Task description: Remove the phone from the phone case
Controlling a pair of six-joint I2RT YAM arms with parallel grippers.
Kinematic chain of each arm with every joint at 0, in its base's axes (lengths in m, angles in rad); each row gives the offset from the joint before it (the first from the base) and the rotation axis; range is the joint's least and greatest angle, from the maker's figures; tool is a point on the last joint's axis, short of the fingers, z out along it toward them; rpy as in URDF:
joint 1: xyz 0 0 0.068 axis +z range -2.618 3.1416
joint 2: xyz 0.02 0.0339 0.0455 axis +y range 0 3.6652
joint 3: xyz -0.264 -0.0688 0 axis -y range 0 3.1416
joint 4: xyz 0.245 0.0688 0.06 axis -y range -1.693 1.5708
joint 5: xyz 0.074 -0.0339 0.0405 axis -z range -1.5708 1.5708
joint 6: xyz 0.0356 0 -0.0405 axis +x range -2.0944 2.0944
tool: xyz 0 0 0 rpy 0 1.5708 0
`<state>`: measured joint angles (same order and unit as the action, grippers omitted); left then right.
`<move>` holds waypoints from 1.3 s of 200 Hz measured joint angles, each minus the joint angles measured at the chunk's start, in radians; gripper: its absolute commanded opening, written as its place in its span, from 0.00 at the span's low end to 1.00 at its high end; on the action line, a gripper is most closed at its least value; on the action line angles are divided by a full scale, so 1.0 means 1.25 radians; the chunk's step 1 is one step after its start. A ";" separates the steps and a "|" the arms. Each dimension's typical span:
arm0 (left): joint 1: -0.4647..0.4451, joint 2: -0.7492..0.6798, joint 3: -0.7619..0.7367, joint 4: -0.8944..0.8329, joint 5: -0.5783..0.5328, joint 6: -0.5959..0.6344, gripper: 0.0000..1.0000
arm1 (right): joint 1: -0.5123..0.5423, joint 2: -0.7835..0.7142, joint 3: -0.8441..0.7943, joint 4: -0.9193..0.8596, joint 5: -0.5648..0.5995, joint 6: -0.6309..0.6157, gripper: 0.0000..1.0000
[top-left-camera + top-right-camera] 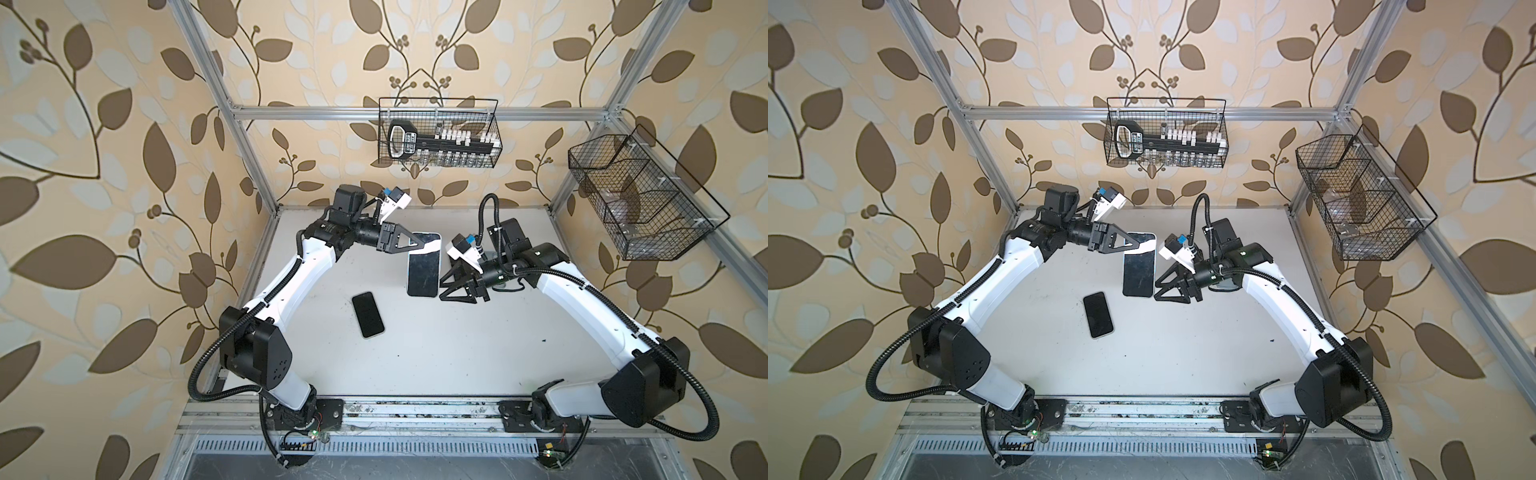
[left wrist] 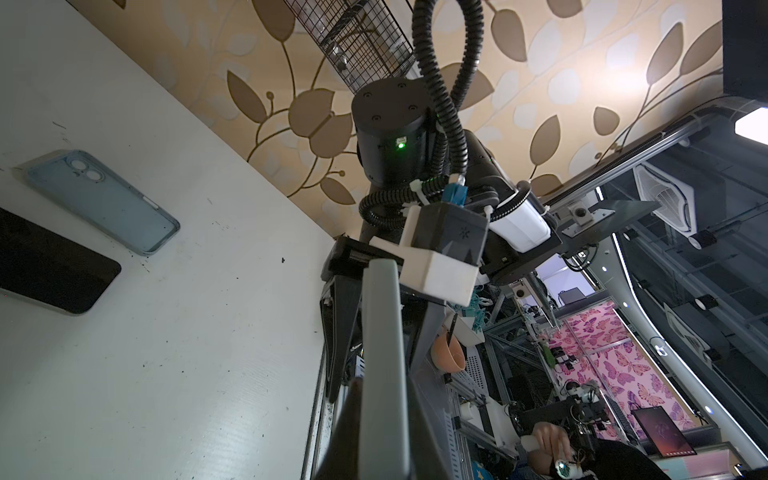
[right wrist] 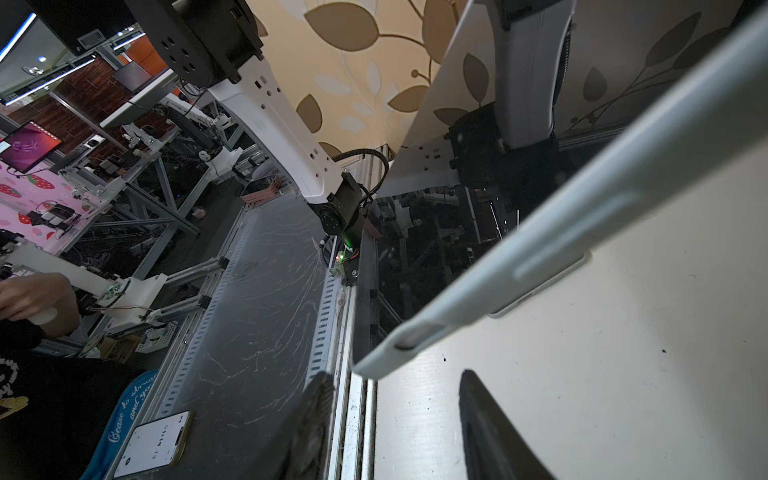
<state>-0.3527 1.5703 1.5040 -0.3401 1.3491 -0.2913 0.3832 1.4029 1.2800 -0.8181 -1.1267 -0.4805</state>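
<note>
My left jaws clench the phone case [image 1: 433,249] at its far end, over the far tabletop [image 1: 457,353]; my right jaws hang released beside it. The case flexes, but the phone [image 1: 422,274] is stiff and slick: I'd pinch its right edge.

A blue mat [image 3: 129,409] bore white script beginning "Cease to", the rest cut off. Letters on the white phone screen [image 3: 153,446] beside it were illegible.

glossy glass phone [image 1: 423,276], matt pale plastic phone case [image 3: 540,245], scuffed matt white table [image 1: 457,353]
</note>
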 measured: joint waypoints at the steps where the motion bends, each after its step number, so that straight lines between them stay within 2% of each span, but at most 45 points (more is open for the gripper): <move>1: 0.000 0.000 0.000 0.000 0.000 0.000 0.00 | 0.000 0.000 0.000 0.000 0.000 0.000 0.50; 70: 0.000 0.000 0.002 0.000 -0.014 0.000 0.00 | 0.008 0.026 0.007 0.005 0.000 0.006 0.39; 111: 0.001 0.000 0.002 0.000 -0.022 0.004 0.00 | 0.008 0.032 0.013 0.005 0.000 0.007 0.29; 147: 0.001 0.000 0.002 0.000 -0.031 0.006 0.00 | 0.013 0.041 0.019 0.005 0.000 0.006 0.26; 188: 0.001 0.000 0.002 0.022 -0.035 -0.011 0.00 | 0.023 0.046 0.019 0.005 0.007 -0.007 0.28; 223: 0.001 0.000 0.002 0.040 -0.036 -0.021 0.00 | 0.023 0.046 0.019 0.006 0.021 -0.015 0.26; 260: 0.001 0.000 0.002 0.045 -0.032 -0.024 0.00 | 0.027 0.048 0.019 0.006 0.026 -0.022 0.36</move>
<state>-0.3519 1.5707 1.5059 -0.2832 1.3094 -0.3210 0.4168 1.4628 1.3041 -0.8108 -1.0946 -0.5076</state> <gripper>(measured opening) 0.117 0.346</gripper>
